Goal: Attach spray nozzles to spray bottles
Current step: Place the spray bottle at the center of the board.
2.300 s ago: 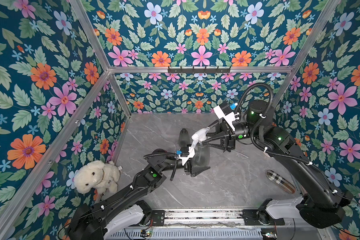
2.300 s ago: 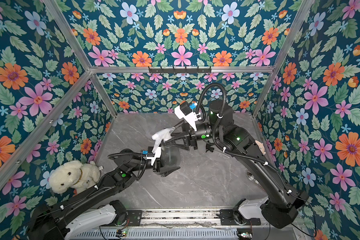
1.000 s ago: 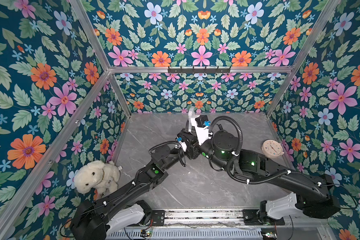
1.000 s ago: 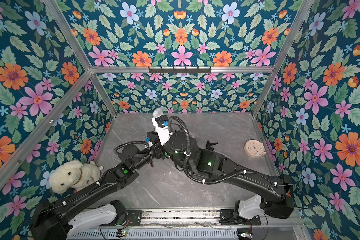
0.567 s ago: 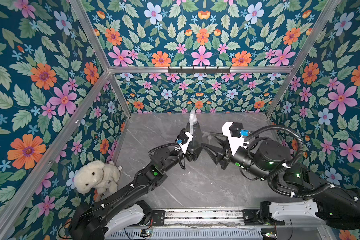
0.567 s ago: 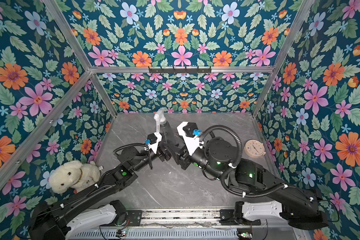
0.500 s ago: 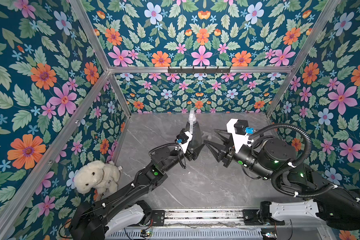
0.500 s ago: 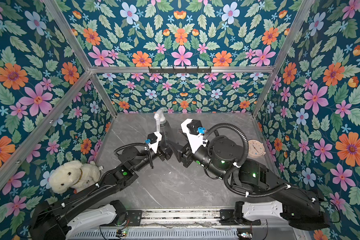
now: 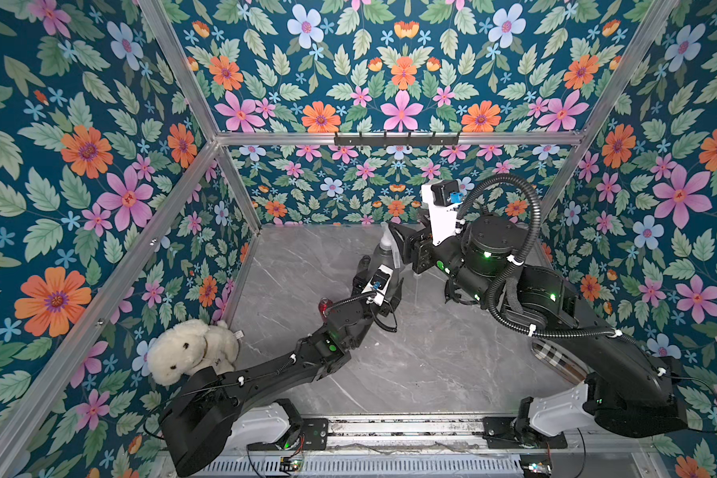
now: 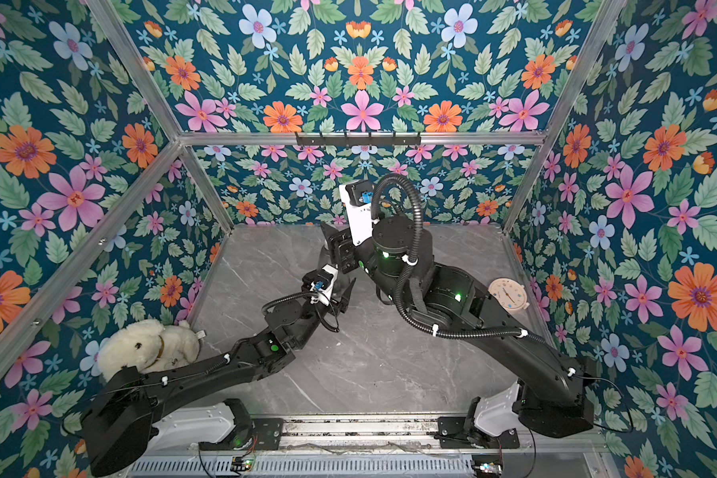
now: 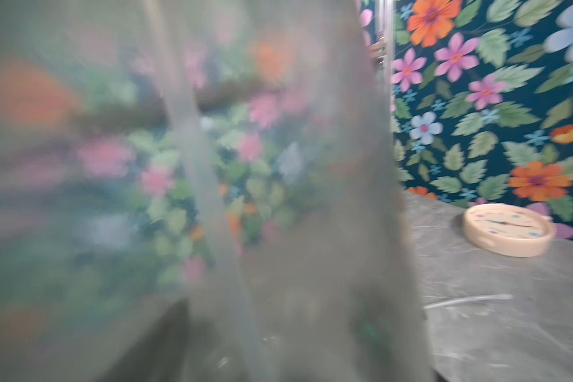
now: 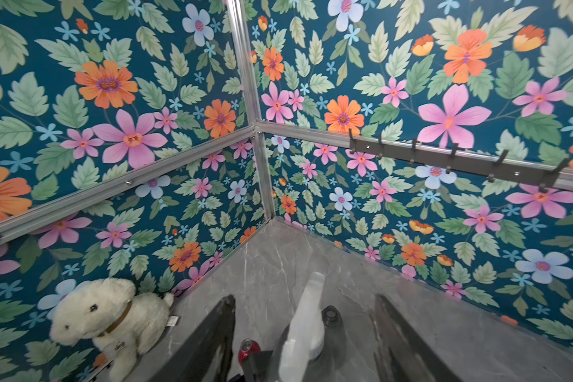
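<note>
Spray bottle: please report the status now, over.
Left gripper grips grey bottle. Right gripper open, jaws either side of white nozzle. Nozzle sits on bottle neck. Red can close beside.

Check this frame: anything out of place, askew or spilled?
One thing: a thin clear tube lies flat on the table, in no bottle. Whether a nozzle head is attached to it is hidden. Nothing looks spilled or damaged.

- Grey marbled table point(image 9: 410, 364)
- White plush dog point(image 9: 191, 351) against the left wall
- Pale round clock point(image 10: 508, 294) near the right wall
- Small red can point(image 9: 325, 306) standing upright
</note>
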